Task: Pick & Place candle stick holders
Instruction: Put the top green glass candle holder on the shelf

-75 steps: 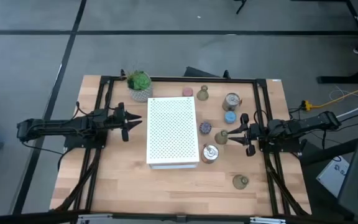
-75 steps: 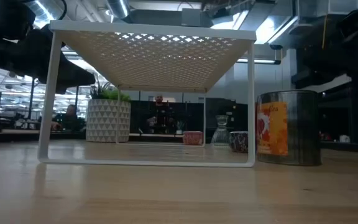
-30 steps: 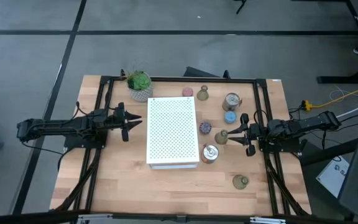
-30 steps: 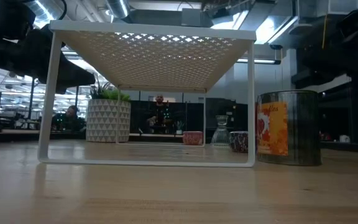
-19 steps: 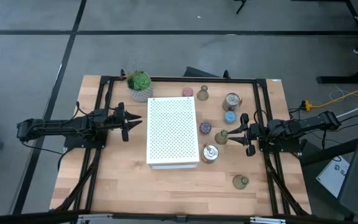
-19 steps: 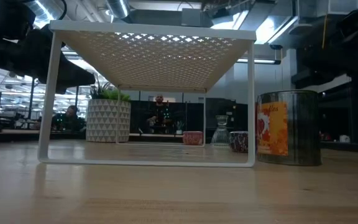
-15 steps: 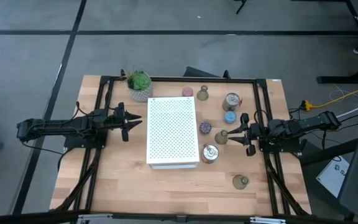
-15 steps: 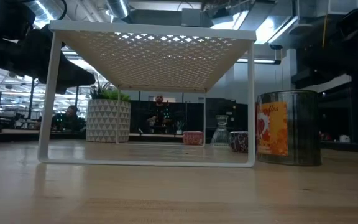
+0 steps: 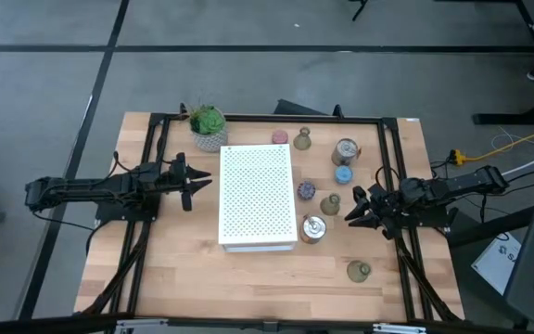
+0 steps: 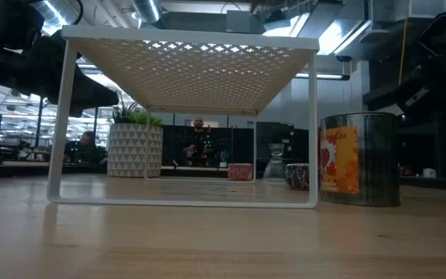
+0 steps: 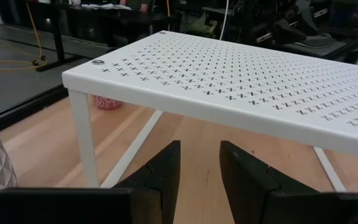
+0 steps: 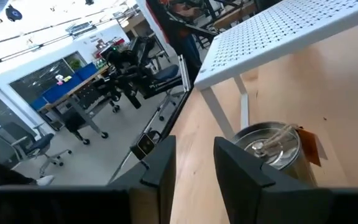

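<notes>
Several candle stick holders stand on the table right of the white shelf [image 9: 257, 197]: pink [image 9: 280, 137], olive [image 9: 302, 141], silvery [image 9: 346, 150], blue [image 9: 343, 173], purple [image 9: 306, 191], olive [image 9: 330, 203], silvery with an orange label [image 9: 313, 228], and olive [image 9: 360, 271] near the front. My right gripper [image 9: 352, 208] hovers open, rolled askew, just right of the middle olive holder; its wrist view shows the labelled silvery holder [image 12: 272, 146] ahead. My left gripper [image 9: 197, 181] hangs open left of the shelf, nothing between its fingers [image 11: 166, 171].
A green plant in a white pot [image 9: 209, 127] stands at the far left of the shelf. Black frame rails [image 9: 151, 158] run along both sides of the table. Bare wood lies along the near edge [image 9: 248, 288]. A person [image 10: 198, 139] shows far behind the table.
My right gripper has rolled about its own pointing line and swung slightly toward the table's near edge, staying beside the olive holder. Nothing else has moved.
</notes>
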Robot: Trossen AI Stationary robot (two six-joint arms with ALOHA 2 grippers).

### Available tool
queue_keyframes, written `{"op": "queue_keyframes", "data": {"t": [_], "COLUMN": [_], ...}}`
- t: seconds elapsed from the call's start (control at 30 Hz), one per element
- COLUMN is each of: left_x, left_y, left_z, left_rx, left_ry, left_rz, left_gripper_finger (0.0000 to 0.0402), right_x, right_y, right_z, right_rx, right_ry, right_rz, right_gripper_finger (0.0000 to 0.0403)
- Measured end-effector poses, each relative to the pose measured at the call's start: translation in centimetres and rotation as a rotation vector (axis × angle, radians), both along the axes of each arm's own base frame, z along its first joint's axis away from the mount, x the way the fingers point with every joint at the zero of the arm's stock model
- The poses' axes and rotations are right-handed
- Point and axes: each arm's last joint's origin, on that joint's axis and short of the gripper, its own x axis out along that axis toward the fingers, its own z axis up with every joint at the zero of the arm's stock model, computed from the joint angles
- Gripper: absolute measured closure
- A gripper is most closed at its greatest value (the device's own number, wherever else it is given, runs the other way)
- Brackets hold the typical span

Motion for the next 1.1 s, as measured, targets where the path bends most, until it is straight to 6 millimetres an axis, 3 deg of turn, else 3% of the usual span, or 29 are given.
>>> {"op": "queue_keyframes", "data": {"t": [0.17, 0.3, 0.43, 0.7, 0.87, 1.1], "left_x": [0.0, 0.0, 0.0, 0.0, 0.0, 0.0], "left_y": [0.0, 0.0, 0.0, 0.0, 0.0, 0.0], "left_z": [0.0, 0.0, 0.0, 0.0, 0.0, 0.0], "left_rx": [0.000, 0.000, 0.000, 0.000, 0.000, 0.000], "left_ry": [0.000, 0.000, 0.000, 0.000, 0.000, 0.000], "left_rz": [0.000, 0.000, 0.000, 0.000, 0.000, 0.000], "left_gripper_finger": [0.0294, 0.0294, 0.0294, 0.0294, 0.0294, 0.0294], "right_x": [0.0, 0.0, -0.2, 1.8, 4.2, 6.1], "right_y": [-0.1, 0.0, -0.1, 0.1, 0.6, 0.4], "right_z": [0.4, 0.9, 3.7, 9.5, 12.6, 15.9], "right_rx": [0.086, 0.050, -0.054, -0.276, -0.470, -0.692], "right_ry": [-0.002, -0.025, 0.031, 0.433, 0.456, 0.528], "right_rz": [-0.025, -0.015, -0.021, -0.084, -0.067, -0.253], "right_gripper_finger": [0.0291, 0.0291, 0.0291, 0.0291, 0.0291, 0.0291]}}
